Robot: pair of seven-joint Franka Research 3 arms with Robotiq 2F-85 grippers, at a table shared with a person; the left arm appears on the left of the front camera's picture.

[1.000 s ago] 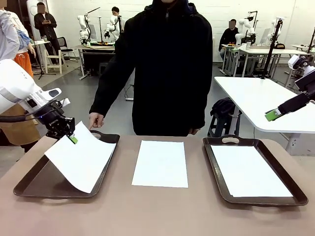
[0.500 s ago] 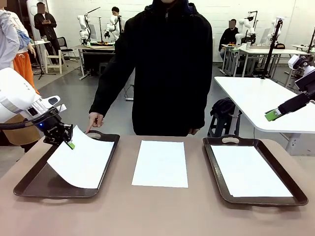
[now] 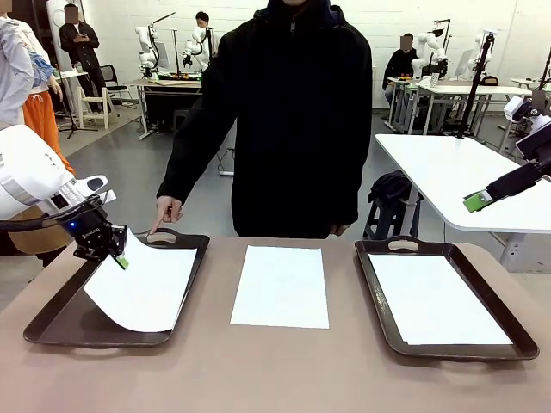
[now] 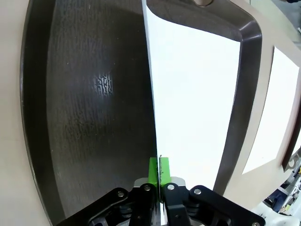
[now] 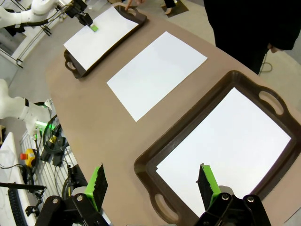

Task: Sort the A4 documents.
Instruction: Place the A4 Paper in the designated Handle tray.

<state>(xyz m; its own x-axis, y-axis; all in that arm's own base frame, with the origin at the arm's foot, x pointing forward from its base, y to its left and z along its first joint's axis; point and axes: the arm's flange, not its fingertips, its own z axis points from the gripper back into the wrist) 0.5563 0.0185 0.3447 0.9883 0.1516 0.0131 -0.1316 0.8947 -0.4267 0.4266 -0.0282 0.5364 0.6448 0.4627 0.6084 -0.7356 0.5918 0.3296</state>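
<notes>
Far left: left gripper [image 3: 122,261] clamped narrow on the raised left edge of the first A4 document [image 3: 145,288], green pads pressed against the paper from both sides. Lifted along that edge and sloping down to the right, with the right side down in the left tray [image 3: 53,320] and the near edge bowed above the dark floor. From the left wrist, seen edge-on: paper rising straight between the pads [image 4: 153,170], white sheet spread toward the tray's right wall, bare textured floor on the other side. Just beyond the tray's far handle, a person's hand [image 3: 164,212], one finger pointing down near the sheet's far corner; touching or not, impossible to tell.

Centre: second A4 document [image 3: 281,286] lying flat on the brown table [image 3: 275,370], between the two trays and clear of both, long side running near to far. Behind it, at the table's far edge, a person in a dark jacket [image 3: 288,120].

Right: third A4 document [image 3: 435,298] lying flat inside the right tray [image 3: 376,297], dark rim showing on every side. Far right and well above the table: right gripper [image 3: 473,203], raised, holding nothing. From its own wrist, jaws spread wide, green fingers [image 5: 99,181] standing far apart and framing the right tray below.
</notes>
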